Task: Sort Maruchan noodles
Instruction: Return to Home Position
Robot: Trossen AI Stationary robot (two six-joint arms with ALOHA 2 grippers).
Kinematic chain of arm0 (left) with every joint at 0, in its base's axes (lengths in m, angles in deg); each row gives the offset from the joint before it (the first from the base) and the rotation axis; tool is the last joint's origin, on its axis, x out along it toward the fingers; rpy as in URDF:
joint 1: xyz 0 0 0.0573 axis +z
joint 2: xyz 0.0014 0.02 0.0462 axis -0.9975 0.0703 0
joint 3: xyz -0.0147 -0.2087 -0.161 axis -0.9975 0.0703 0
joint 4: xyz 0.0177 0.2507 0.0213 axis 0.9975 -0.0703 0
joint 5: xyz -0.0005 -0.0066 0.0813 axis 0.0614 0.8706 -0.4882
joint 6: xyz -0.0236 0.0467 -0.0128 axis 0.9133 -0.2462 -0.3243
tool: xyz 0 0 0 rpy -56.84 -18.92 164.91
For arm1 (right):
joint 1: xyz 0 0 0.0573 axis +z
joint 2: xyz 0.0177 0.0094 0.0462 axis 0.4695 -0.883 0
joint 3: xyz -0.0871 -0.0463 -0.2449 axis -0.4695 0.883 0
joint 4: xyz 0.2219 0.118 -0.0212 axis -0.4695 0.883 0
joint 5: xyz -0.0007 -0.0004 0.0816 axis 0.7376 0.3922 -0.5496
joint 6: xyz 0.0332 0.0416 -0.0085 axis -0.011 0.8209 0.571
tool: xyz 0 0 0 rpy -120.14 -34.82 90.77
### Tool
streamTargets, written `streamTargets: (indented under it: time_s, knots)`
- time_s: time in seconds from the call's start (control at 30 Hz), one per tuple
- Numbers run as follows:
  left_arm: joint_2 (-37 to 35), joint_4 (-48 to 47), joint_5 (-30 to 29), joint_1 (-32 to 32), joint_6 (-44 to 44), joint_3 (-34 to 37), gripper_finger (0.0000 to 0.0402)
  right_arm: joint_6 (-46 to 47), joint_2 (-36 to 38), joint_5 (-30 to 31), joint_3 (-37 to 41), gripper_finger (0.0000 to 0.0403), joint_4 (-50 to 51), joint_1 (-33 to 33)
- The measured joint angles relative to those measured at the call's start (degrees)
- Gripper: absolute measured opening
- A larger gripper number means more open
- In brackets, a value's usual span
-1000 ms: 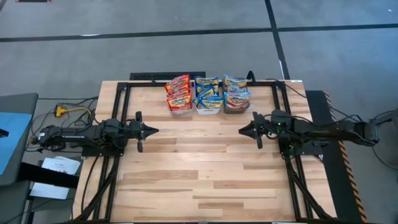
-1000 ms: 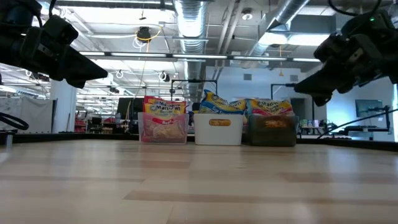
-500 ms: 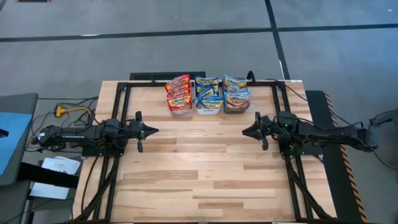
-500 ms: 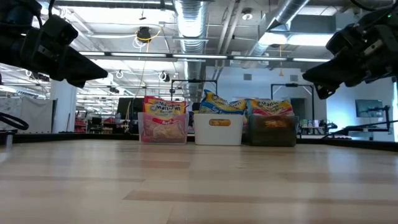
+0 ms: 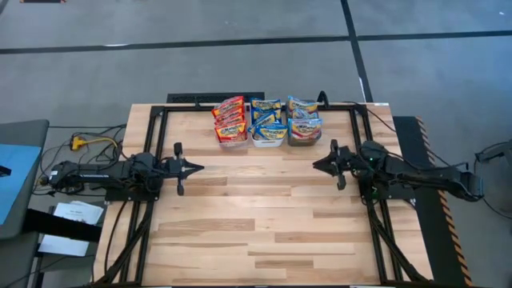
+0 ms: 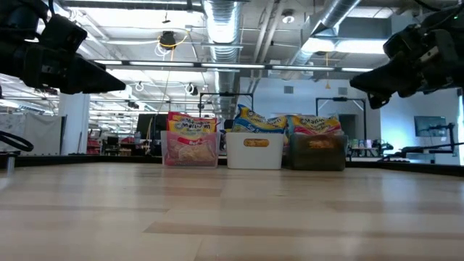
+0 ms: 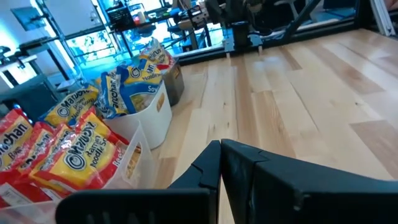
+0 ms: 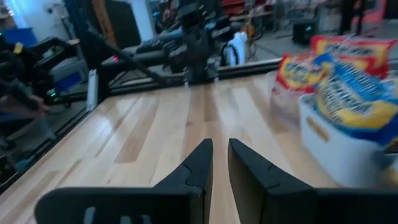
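Note:
The Maruchan noodles stand as packets in three small bins at the table's far middle. Red ones (image 5: 230, 118) are in the clear bin (image 6: 191, 151), blue ones (image 5: 266, 118) in the white bin (image 6: 255, 152), and mixed ones (image 5: 303, 117) in the dark bin (image 6: 317, 154). My left gripper (image 5: 200, 168) hovers level over the table's left part, shut, pointing right, holding nothing. My right gripper (image 5: 314, 166) hovers level over the right part, pointing left. Its fingers (image 8: 202, 155) stand slightly apart with nothing between them.
A black frame (image 5: 240, 99) runs along the table's far edge and both sides under the arms. Bare wood (image 5: 256, 216) lies between the grippers and toward the near edge. Cables and a blue-topped stand (image 5: 16, 172) are off the table's left side.
My right gripper has drawn back a little toward the table's right edge and risen slightly. My left gripper has stayed in place and rolled a little about its own length. The packets and bins have not moved.

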Motion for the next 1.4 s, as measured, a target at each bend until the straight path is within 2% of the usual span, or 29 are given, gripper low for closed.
streamTargets:
  time_s: [0.17,0.33,0.7,1.2,1.4]
  knots:
    - [0.0,0.01,0.0,-0.01,-2.37,0.0,0.0,0.45,4.0,2.98,0.02,0.0075,-0.37,-3.95]
    - [0.0,0.02,0.0,-0.02,-0.82,0.0,0.0,1.56,9.41,4.45,0.04,0.0075,-4.64,-7.01]
    - [0.02,0.0,0.0,0.0,-0.2,0.0,0.0,1.53,21.35,4.44,0.09,0.0075,1.71,-5.69]
    - [0.02,0.02,0.02,-0.02,0.51,0.0,0.0,5.46,21.06,4.6,0.11,0.0075,12.77,-4.31]
    - [0.02,0.02,0.02,-0.02,0.5,0.0,0.0,5.58,21.04,4.76,0.13,0.0075,13.09,-4.31]
